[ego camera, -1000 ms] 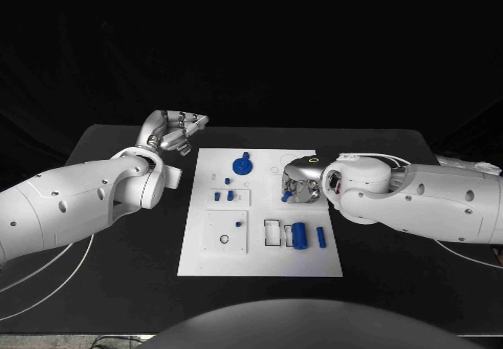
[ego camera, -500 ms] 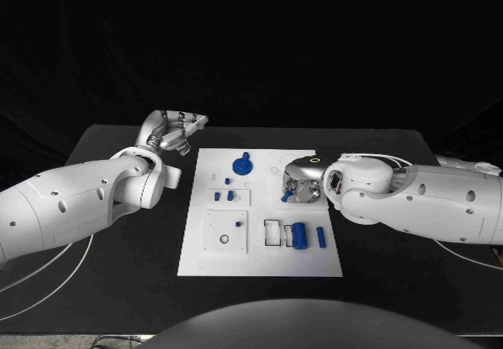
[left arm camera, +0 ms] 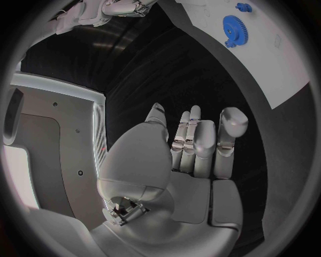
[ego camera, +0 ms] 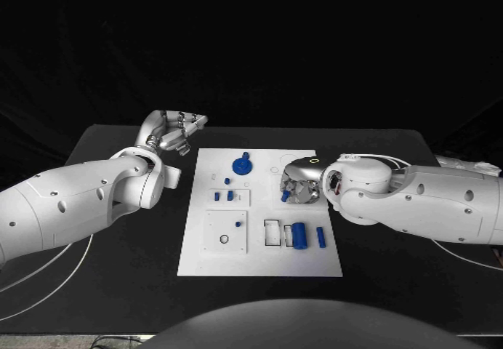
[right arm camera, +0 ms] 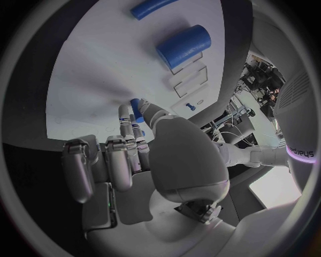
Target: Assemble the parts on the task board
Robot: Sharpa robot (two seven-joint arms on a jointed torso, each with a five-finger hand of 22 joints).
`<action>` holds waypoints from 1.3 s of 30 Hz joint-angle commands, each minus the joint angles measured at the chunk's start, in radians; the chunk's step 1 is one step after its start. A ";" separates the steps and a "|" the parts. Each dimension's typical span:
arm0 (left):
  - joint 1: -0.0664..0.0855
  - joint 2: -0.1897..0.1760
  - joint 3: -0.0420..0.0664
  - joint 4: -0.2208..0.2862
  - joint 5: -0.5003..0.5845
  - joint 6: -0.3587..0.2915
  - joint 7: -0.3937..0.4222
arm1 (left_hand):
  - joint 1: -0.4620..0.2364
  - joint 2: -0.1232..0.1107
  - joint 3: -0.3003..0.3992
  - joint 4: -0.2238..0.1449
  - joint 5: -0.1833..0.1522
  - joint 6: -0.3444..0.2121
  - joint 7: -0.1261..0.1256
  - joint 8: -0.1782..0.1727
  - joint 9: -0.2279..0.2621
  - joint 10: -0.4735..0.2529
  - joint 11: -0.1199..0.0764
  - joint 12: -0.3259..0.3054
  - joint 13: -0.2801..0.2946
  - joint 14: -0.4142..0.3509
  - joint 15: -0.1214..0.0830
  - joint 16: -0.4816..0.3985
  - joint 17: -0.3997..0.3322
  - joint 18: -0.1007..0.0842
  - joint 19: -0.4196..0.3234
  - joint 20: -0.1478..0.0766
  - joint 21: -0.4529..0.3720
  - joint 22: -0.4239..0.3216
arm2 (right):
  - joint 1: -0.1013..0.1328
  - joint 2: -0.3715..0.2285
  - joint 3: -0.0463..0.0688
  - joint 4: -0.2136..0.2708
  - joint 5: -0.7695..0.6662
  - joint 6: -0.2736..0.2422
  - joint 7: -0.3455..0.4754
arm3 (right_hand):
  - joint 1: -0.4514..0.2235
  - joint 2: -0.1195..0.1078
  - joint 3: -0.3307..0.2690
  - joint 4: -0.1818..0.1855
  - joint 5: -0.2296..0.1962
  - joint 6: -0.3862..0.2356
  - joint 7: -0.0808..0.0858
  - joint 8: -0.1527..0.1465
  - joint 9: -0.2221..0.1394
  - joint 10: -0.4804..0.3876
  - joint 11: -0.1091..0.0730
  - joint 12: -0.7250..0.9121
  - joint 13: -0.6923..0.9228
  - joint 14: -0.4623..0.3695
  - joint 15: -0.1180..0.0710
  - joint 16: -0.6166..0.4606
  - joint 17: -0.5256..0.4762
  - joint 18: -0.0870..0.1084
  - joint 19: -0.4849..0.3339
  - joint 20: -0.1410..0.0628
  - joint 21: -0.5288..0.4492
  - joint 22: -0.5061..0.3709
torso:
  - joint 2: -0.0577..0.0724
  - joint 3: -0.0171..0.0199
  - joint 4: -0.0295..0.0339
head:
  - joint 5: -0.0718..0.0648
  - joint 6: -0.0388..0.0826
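Observation:
The white task board (ego camera: 262,258) lies in the middle of the black table. My right hand (ego camera: 299,182) hovers over the board's right middle and pinches a small blue peg (ego camera: 285,195) (right arm camera: 137,107) between thumb and a finger, its tip close to the board. A blue gear (ego camera: 241,166) (left arm camera: 235,30) sits at the board's far end. A thick blue cylinder (ego camera: 300,235) (right arm camera: 182,45) and a slim blue rod (ego camera: 320,236) (right arm camera: 152,8) lie near the right edge. My left hand (ego camera: 173,131) (left arm camera: 194,144) is off the board's far left corner, holding nothing.
Two short blue pegs (ego camera: 223,195) stand left of centre on the board, and another small one (ego camera: 239,224) sits by a square plate with a black ring (ego camera: 223,238). Bare black table (ego camera: 398,247) surrounds the board.
My right hand with the blue peg has shifted only slightly over the board. The left arm has not moved.

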 commanded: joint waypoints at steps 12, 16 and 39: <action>0.001 0.001 0.001 0.001 -0.005 0.009 0.010 | 0.001 0.011 -0.004 0.000 0.004 -0.005 -0.001 0.000 0.000 -0.006 0.003 -0.001 0.002 -0.005 -0.001 -0.007 -0.001 -0.008 -0.006 -0.001 -0.007 0.038 | -0.001 0.003 0.000 0.001 -0.003 -0.018 0.015 | 0.007 0.007 0.010 0.001 -0.005 0.051 -0.007 0.024 0.011 0.028 -0.015 0.006 0.002 0.104 -0.003 0.004 0.263 -0.007 0.105 0.002 0.004 0.263 | 0.000 0.0007 -0.0001 | -0.002 0.000; 0.001 0.002 0.001 0.000 -0.005 0.009 0.009 | 0.001 0.011 -0.004 0.000 0.004 -0.005 -0.001 0.000 0.000 -0.006 0.003 -0.001 0.002 -0.005 -0.001 -0.007 -0.001 -0.008 -0.006 -0.001 -0.007 0.038 | -0.001 0.003 0.000 0.001 -0.003 -0.023 0.019 | 0.010 0.011 0.016 0.002 -0.005 0.071 -0.014 0.030 0.014 0.042 -0.021 0.006 0.001 0.104 -0.008 0.004 0.263 -0.007 0.105 -0.003 0.004 0.263 | 0.000 0.0008 -0.0003 | -0.001 0.000; 0.001 0.003 0.001 0.000 -0.005 0.009 0.009 | 0.005 0.014 -0.008 0.000 0.004 -0.006 -0.001 0.000 0.000 -0.006 0.003 -0.001 0.002 -0.006 -0.001 -0.008 -0.003 -0.007 -0.006 -0.001 -0.009 0.038 | -0.002 -0.003 0.000 0.004 0.039 -0.083 0.049 | 0.046 0.040 0.047 -0.014 0.000 0.155 -0.032 0.056 0.029 0.108 -0.048 0.003 0.001 0.104 -0.033 0.004 0.263 -0.007 0.105 -0.028 0.004 0.263 | 0.001 0.0012 0.0013 | 0.002 0.000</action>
